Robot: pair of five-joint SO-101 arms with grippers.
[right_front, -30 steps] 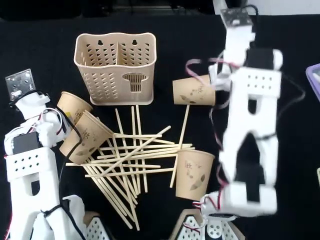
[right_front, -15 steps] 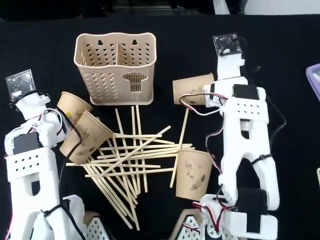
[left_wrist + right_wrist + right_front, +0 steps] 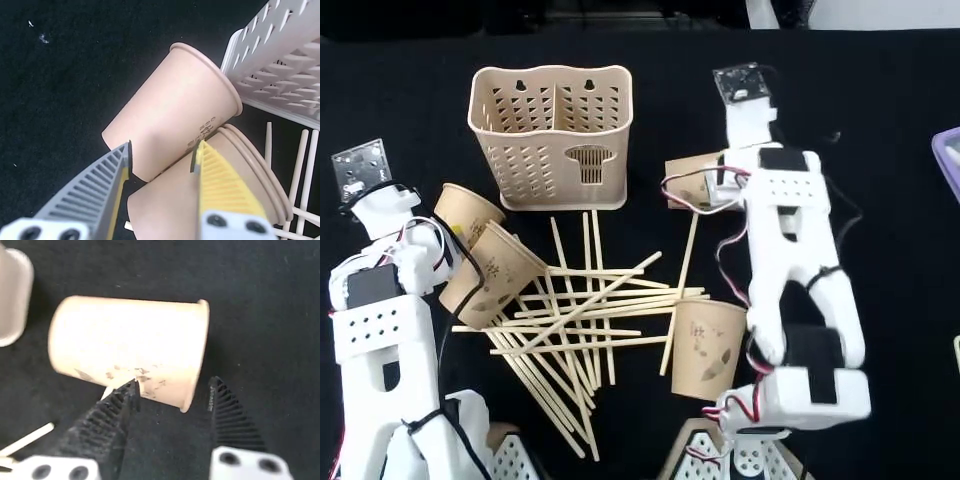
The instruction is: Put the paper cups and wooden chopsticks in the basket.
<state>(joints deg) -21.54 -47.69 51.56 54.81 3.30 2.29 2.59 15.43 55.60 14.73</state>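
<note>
At upper centre the basket (image 3: 550,135) looks empty, cups (image 3: 708,348) and chopsticks (image 3: 580,320) all on the table (image 3: 890,110), left claw (image 3: 163,147) apart, right claw (image 3: 174,385) apart over a tipped cup (image 3: 130,347).

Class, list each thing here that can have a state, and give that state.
Basket: upright.
Far cup: on its side.
Left cups: on their sides, touching.
Front cup: upright or lying, unclear.
Chopsticks: lying in a crossed heap.
Left gripper: open.
Right gripper: open.
</note>
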